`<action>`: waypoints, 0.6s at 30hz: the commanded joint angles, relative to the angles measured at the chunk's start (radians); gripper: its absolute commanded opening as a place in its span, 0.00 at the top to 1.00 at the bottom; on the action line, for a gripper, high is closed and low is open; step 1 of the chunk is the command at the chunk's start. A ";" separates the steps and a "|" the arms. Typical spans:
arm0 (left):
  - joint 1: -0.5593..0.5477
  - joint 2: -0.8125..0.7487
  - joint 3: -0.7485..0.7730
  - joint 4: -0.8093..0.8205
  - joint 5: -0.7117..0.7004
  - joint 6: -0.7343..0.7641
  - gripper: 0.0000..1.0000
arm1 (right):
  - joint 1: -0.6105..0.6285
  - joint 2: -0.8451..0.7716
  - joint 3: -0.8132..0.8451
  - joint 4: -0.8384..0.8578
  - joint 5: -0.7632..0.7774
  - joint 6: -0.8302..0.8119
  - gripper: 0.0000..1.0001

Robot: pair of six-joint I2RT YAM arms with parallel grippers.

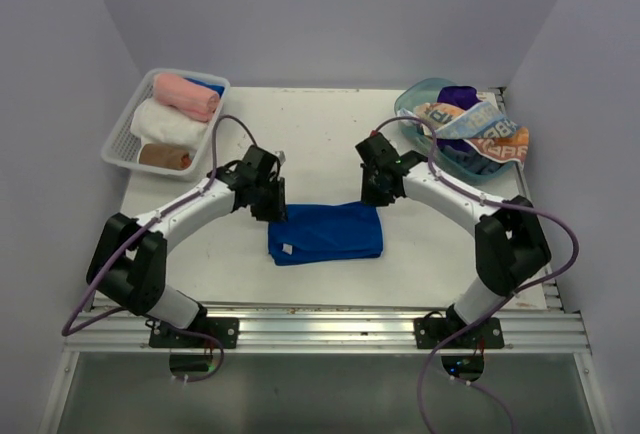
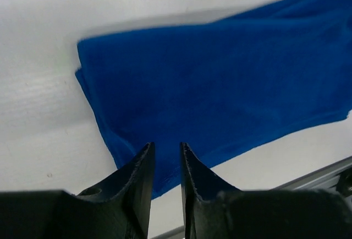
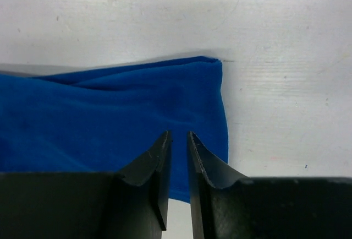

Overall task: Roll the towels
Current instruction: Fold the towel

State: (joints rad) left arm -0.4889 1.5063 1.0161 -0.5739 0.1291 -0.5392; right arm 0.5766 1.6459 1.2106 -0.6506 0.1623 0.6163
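Note:
A royal blue towel [image 1: 325, 232] lies folded flat on the white table between the two arms. My left gripper [image 1: 268, 201] hovers over its left end, and in the left wrist view the gripper [image 2: 166, 146] stands narrowly open above the blue towel [image 2: 220, 85] with nothing between its fingers. My right gripper [image 1: 373, 190] is over the towel's right end. In the right wrist view the gripper [image 3: 179, 134] also shows a narrow empty gap, just inside the right edge of the blue towel [image 3: 110, 112].
A white mesh basket [image 1: 118, 144] at the back left holds rolled pink [image 1: 185, 96], white [image 1: 165, 124] and brown [image 1: 165, 157] towels. A clear teal tub [image 1: 408, 109] at the back right holds a purple towel [image 1: 458, 97], with a printed towel [image 1: 490, 132] draped over it.

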 commanded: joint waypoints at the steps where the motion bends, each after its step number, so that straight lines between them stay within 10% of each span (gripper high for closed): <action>1: -0.011 -0.012 -0.111 -0.003 0.086 0.001 0.72 | 0.034 0.011 -0.023 0.006 -0.047 -0.004 0.81; 18: -0.016 -0.052 -0.153 -0.075 0.058 0.018 0.73 | 0.143 -0.158 -0.241 -0.010 0.022 0.119 0.92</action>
State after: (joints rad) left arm -0.4999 1.5021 0.8089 -0.6090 0.2012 -0.5381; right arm 0.7143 1.5917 0.9630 -0.6380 0.1211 0.7082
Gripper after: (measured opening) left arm 0.269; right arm 0.074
